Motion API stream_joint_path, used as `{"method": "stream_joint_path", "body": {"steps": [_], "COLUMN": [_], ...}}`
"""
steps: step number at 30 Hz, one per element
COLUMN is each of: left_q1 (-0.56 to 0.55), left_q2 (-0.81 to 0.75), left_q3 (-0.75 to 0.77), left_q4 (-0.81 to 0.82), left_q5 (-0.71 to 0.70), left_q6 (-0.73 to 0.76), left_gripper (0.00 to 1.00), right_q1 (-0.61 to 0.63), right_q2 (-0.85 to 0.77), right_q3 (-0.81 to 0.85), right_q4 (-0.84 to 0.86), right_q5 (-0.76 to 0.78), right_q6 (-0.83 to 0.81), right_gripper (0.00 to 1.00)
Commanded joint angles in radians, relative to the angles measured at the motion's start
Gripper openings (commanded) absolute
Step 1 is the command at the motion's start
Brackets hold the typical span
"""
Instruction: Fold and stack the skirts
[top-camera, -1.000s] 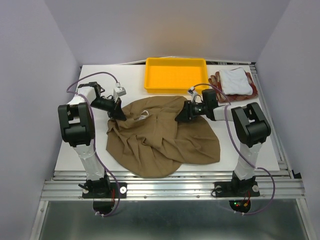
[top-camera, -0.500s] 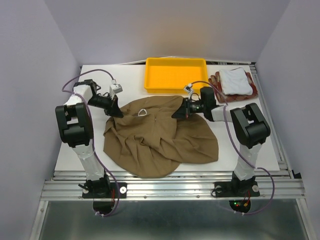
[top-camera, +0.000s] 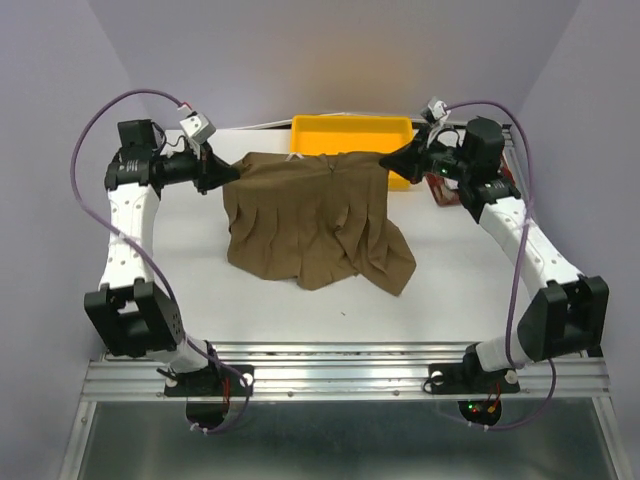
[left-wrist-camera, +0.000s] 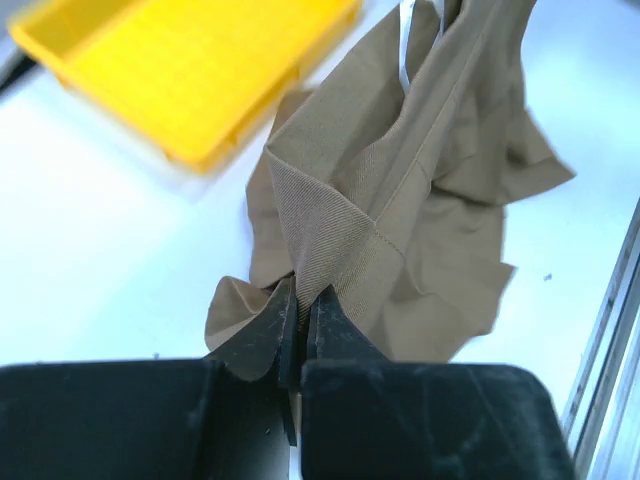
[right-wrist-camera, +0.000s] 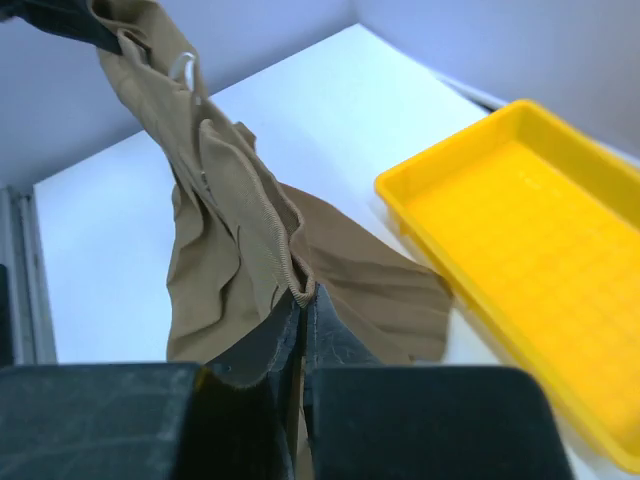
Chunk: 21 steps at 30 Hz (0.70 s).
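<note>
between left claw (top-camera: 228, 172) and right claw (top-camera: 388, 160), each clamped on it, tan skirt (top-camera: 310, 222)

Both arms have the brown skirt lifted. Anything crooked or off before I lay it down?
Nothing damaged or spilled. The brown skirt hangs level between the left end effector and right end effector, but its hem lies unevenly on the table, the right corner sagging lower than the left.
</note>
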Motion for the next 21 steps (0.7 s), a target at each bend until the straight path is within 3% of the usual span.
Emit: {"method": "stream_joint_path", "body": {"steps": [1,4,7,10,11,13,14,15,16,18,21], "left_q1": [0.043,0.043,0.040,0.036,0.030,0.008,0.002,-0.007,-0.012,-0.019,-0.053], "left_q2": [-0.194,-0.349,-0.479,-0.563,-0.572,-0.582,-0.580,-0.570,-0.563,-0.533,-0.464], "left_q3": [-0.103,-0.337,-0.455,-0.570,-0.609,-0.654,-0.704,-0.731,-0.755,-0.809,-0.805], "left_q4": [0.333,0.610,0.653,0.445,0.368,0.193,0.147,0.119,0.092,0.078,0.067], "left_q5": [0.064,0.101,0.092,0.025,-0.003,-0.079,-0.106,-0.154,-0.170,-0.204,-0.238], "left_q6": [-0.243,-0.420,-0.361,-0.104,0.097,0.273,0.352,0.457,0.486,0.546,0.557], "left_gripper": [0.00,0.00,0.00,0.00,0.00,0.00,0.05,0.32,0.43,0.57,0.61], "right_q1": [-0.065,-0.065,-0.074,-0.074,-0.074,-0.074,-0.074,-0.065,-0.050,-0.030,0.033], "right_q2": [-0.123,-0.195,-0.246,-0.298,-0.324,-0.349,-0.360,-0.372,-0.375,-0.366,-0.335], "right_q3": [0.021,-0.031,-0.086,-0.177,-0.208,-0.310,-0.346,-0.411,-0.444,-0.526,-0.580], "right_q4": [-0.050,-0.050,-0.095,-0.188,-0.227,-0.244,-0.257,-0.258,-0.258,-0.248,-0.229], "right_q5": [0.150,0.179,0.179,0.144,0.127,0.088,0.077,0.068,0.067,0.072,0.086], "right_q6": [-0.155,-0.179,-0.256,-0.356,-0.386,-0.442,-0.458,-0.486,-0.495,-0.512,-0.512], "right_gripper": [0.01,0.01,0.01,0.01,0.01,0.01,0.01,0.01,0.01,0.01,0.01]}}
